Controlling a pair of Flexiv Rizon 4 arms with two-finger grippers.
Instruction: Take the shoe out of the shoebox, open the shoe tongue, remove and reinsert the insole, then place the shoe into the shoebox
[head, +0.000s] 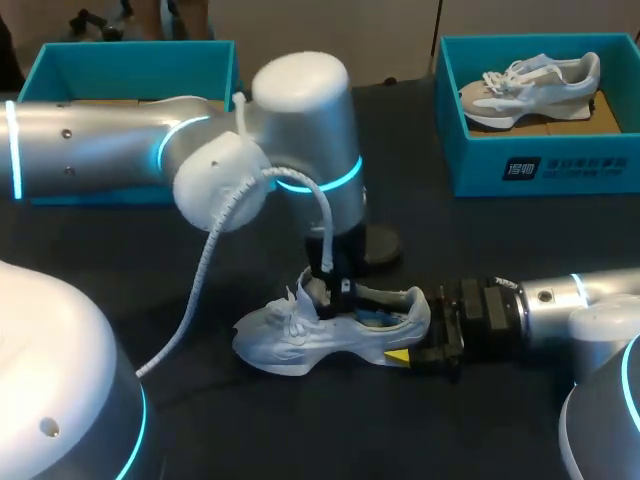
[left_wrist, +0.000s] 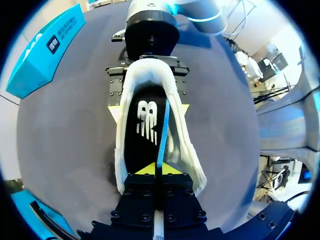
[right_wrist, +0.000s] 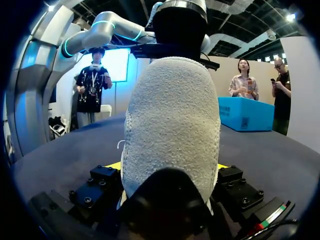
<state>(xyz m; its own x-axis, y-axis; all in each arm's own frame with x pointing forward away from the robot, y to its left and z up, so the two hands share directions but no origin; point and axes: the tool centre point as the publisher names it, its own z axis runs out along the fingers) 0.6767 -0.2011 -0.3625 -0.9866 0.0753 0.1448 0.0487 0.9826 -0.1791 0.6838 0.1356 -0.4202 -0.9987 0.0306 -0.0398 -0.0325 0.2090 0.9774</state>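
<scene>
Left hand (left_wrist: 152, 169): fingers drawn together inside the mouth of a white knit sports shoe (left_wrist: 186, 150), pinching the thin blue edge of a black, logo-printed insole (left_wrist: 146, 125). That edge runs from the fingers back toward the heel. The left arm enters from the left and drops almost vertically onto the shoe, at the tongue end of the opening.

Right hand (head: 418, 350): clamped on the shoe's heel, one yellow-tipped finger on each side. The right arm lies low and level, coming in from the right.

The shoe stands on its sole on the dark surface (head: 100, 240), toe to the left, outside both boxes. A teal cardboard shoebox (head: 540, 165) at the far right holds a second pale shoe (head: 530, 85). Another teal shoebox (head: 130, 55) sits far left, behind the left arm.
</scene>
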